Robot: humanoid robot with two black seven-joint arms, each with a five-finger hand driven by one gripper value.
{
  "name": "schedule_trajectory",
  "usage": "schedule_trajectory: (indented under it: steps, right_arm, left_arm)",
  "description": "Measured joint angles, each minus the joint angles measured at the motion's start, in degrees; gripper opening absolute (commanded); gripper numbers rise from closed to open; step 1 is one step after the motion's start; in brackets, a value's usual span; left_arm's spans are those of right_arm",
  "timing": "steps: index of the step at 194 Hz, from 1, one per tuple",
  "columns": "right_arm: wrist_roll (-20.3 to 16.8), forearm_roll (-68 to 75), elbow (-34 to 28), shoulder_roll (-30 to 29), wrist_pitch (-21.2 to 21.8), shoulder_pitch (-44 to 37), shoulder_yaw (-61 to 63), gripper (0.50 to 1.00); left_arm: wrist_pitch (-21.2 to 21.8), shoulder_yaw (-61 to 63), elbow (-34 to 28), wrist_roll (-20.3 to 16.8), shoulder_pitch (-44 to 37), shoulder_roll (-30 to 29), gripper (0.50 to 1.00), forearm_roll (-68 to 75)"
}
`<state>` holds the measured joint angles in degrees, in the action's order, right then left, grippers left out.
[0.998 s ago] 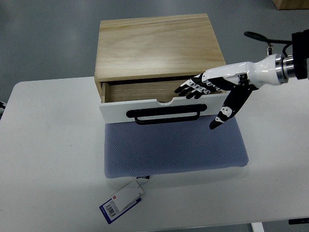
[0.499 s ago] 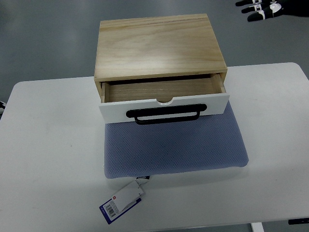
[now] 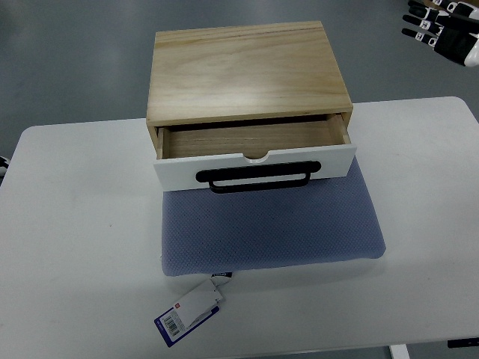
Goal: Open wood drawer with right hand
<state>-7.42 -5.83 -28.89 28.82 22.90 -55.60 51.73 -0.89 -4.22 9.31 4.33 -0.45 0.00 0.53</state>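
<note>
Fingers (image 3: 419,21) of the right hand (image 3: 443,28) spread loosely, holding nothing, far off at the top right corner; the drawer (image 3: 254,161) sits part-open on the pad (image 3: 269,232); a careless return could knock it shut

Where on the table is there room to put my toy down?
The white table is bare left of the wooden box and the blue mat, and bare right of them too. The middle is crowded, and a tag lies at the front edge.
</note>
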Motion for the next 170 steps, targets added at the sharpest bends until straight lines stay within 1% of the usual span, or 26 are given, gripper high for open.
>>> schedule_trajectory:
  steps: [17,37,49,65,89,112,129,144,170]
  right_arm:
    - [2.49,0.03,2.00,-3.26,-4.93,1.40,2.62,0.950]
    - [5.83,0.04,2.80,-5.48,-9.19,2.81,3.63,0.950]
    - [7.55,0.00,2.90,-6.30,-10.66,3.62,3.72,0.950]
    - [8.34,-0.38,2.86,-7.06,-10.97,4.62,3.50,0.950]
    - [8.55,-0.48,2.52,-7.51,-9.39,5.70,3.00,0.950]
    - [8.51,-0.63,2.30,-8.61,-3.61,7.28,2.79,0.950]
    - [8.41,-0.74,2.26,-8.94,-0.65,7.76,2.55,0.950]
    - [8.39,-0.79,2.26,-9.34,0.37,7.95,2.17,0.950]
    - [8.38,-0.83,2.26,-9.86,0.77,8.58,1.97,0.950]
  left_arm:
    - [0.00,0.00,0.00,0.00,-0.01,0.00,1.000,0.00]
    - [0.00,0.00,0.00,-0.01,0.00,0.00,1.000,0.00]
    - [0.00,0.00,0.00,-0.01,-0.01,0.00,1.000,0.00]
    - [0.00,0.00,0.00,-0.01,0.00,0.00,1.000,0.00]
    - [0.00,0.00,0.00,0.00,0.01,0.00,1.000,0.00]
    - [0.00,0.00,0.00,-0.01,-0.01,0.00,1.000,0.00]
    - [0.00,0.00,0.00,-0.01,-0.03,0.00,1.000,0.00]
    - [0.00,0.00,0.00,0.00,-0.02,0.00,1.000,0.00]
    - [0.00,0.00,0.00,-0.01,-0.03,0.00,1.000,0.00]
